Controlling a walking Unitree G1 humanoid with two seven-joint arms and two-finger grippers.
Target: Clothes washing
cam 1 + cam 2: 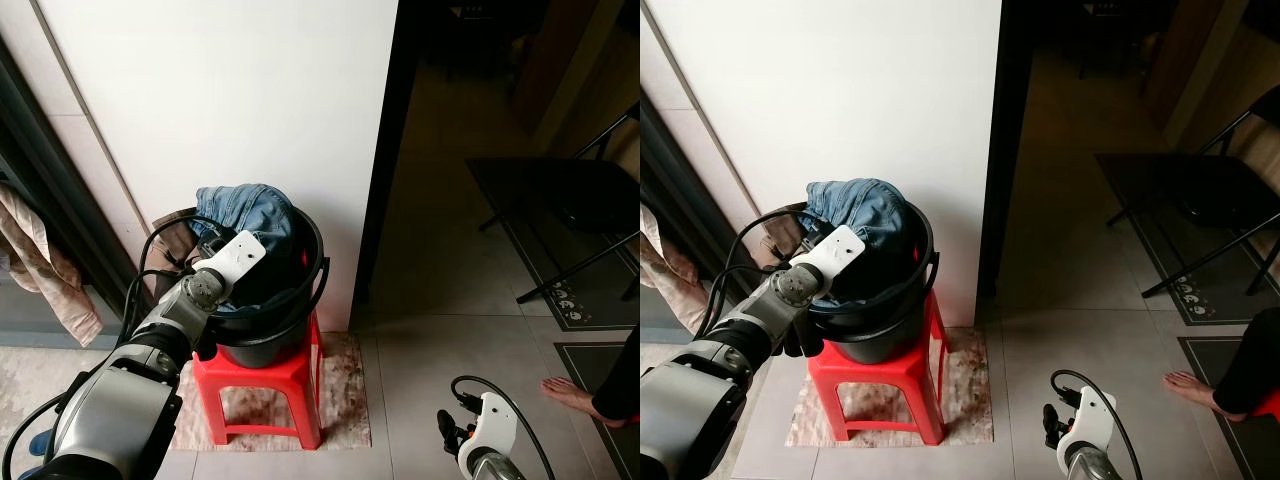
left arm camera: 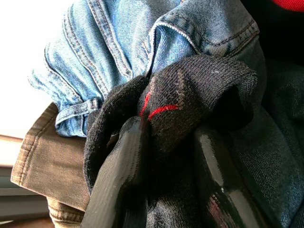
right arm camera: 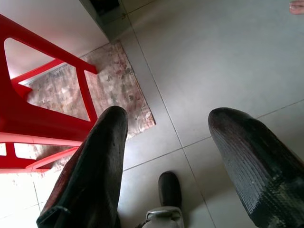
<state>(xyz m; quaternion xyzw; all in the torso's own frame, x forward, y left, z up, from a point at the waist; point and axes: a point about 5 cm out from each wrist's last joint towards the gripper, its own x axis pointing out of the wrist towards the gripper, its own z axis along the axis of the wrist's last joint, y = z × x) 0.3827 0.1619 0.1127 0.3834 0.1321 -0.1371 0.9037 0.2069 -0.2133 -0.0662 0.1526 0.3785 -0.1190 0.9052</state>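
A black bucket (image 1: pixel 318 262) stands on a red plastic stool (image 1: pixel 262 378) against the white wall. Blue jeans (image 1: pixel 250 210) spill over its far rim, and a brown cloth (image 2: pixel 47 156) hangs beside them. My left gripper (image 2: pixel 175 133) reaches into the bucket from the left and is shut on a black knit garment (image 2: pixel 199 90) with red stitching, bunched between its fingers. My right gripper (image 3: pixel 166 118) hangs low over the tiled floor to the right of the stool, open with nothing in it.
A patterned mat (image 1: pixel 345 400) lies under the stool. A person's bare foot (image 1: pixel 572 395) rests on the tiles at the right. A dark folding frame (image 1: pixel 570 220) stands over a doormat (image 1: pixel 590 290). A beige towel (image 1: pixel 40 265) hangs at the far left. A dark doorway (image 1: pixel 450 100) opens beyond the wall.
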